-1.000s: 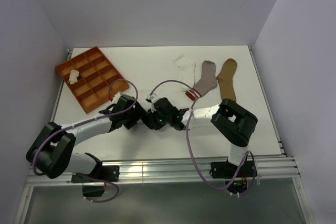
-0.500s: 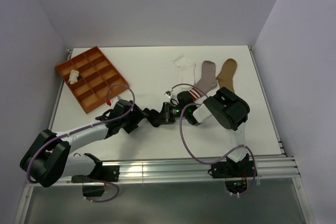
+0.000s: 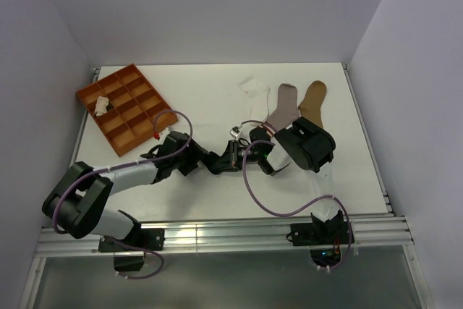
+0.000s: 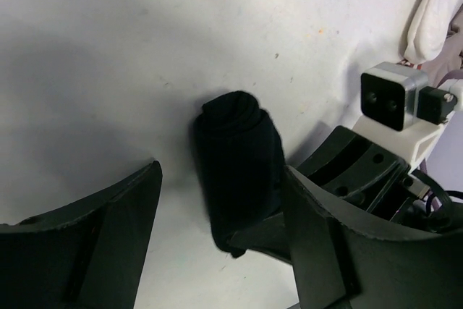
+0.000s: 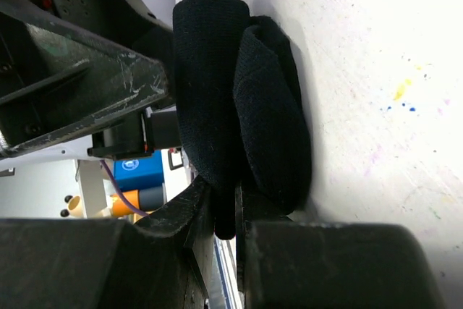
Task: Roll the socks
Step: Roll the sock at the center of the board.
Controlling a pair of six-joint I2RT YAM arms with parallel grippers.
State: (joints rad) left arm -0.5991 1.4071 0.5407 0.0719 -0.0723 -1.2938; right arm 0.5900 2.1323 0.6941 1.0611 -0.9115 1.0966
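Right now I am working over the table, with the tray sitting at its far left corner and a cream sock lying bundled in one compartment. Well to the right of the tray, the grey sock, tan sock and white sock are lying unrolled. The black sock is lying between the tray and those three, nearer my bases, and is bunched into a loose roll. My left gripper is straddling it with the jaws standing wide, not squeezing. My right gripper is pinching a thin fold at one end of the roll. I am judging this knit to be light, soft and springy. It is likely to unwind if I let it go loosely, and it is offering no stiff edge to grab. I am thinking the best hold is across the thick middle of the roll, pressing the layers together, rather than on that thin end.
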